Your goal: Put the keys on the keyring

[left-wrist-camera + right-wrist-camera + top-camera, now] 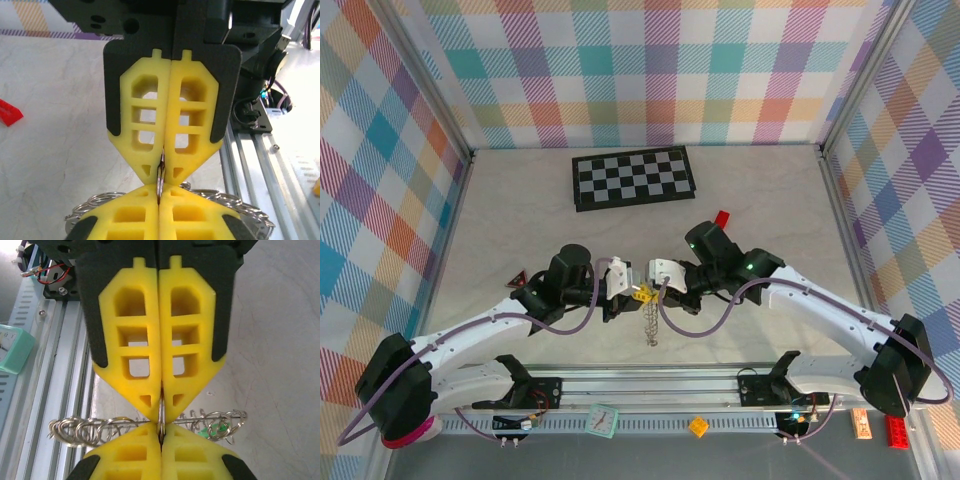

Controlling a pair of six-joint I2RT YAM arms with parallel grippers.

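My two grippers meet tip to tip over the middle of the table. The left gripper (634, 294) and the right gripper (650, 292) are each shut on the same thin wire loop (160, 176) of the keyring (651, 325), which hangs below them. In the left wrist view my own yellow fingers (131, 215) are at the bottom, and grey loops (95, 202) spread to both sides. In the right wrist view the keyring (85, 430) runs edge-on behind the fingertips (175, 395). Something green shows through the loops at its right end.
A black-and-white chequered board (632, 177) lies at the back, with a small red block (722, 218) in front of it. A red wedge (520, 281) lies left of the left arm. On the front rail are a teal clock (603, 420) and small bricks (698, 426).
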